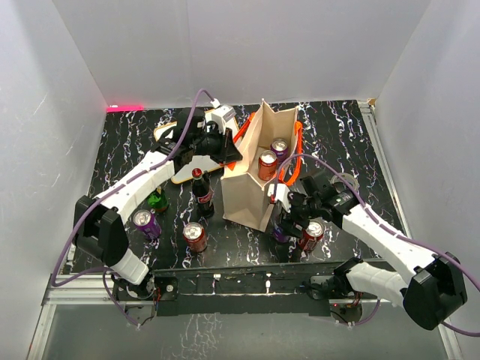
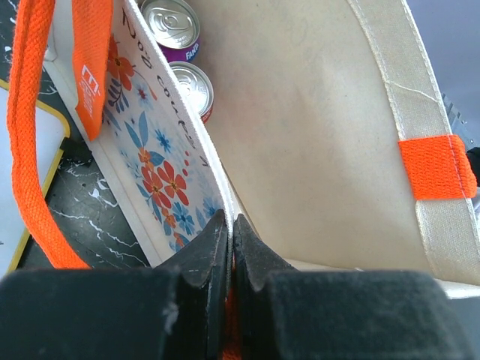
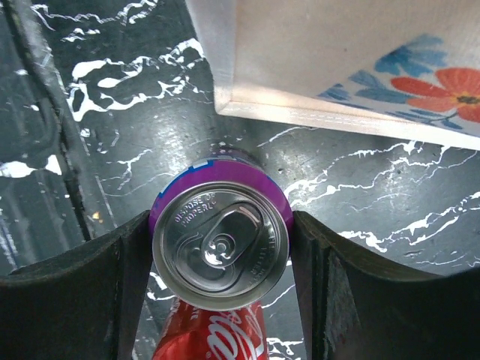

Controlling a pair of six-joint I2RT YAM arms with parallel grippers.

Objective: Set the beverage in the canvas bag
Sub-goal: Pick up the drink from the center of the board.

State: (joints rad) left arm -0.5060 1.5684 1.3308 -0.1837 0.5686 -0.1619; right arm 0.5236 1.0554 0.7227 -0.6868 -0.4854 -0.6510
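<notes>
The canvas bag (image 1: 251, 187) stands upright mid-table, beige with orange handles (image 1: 298, 150). Inside it are a red can (image 1: 268, 165) and a purple can (image 1: 280, 148); both also show in the left wrist view, the purple one (image 2: 172, 26) and the red one (image 2: 193, 88). My left gripper (image 1: 231, 154) is shut on the bag's left rim (image 2: 214, 169), with orange strap between the jaws (image 2: 230, 219). My right gripper (image 1: 281, 223) is shut on an upright purple can (image 3: 221, 244) just in front of the bag's base (image 3: 337, 112), with a finger against each side.
A red cola can (image 1: 311, 234) stands beside the right gripper and shows below the held can (image 3: 214, 337). Left of the bag are a dark cola bottle (image 1: 201, 191), a green bottle (image 1: 157, 200), a purple can (image 1: 147, 223), a red can (image 1: 195, 236) and a white framed board (image 1: 184, 166).
</notes>
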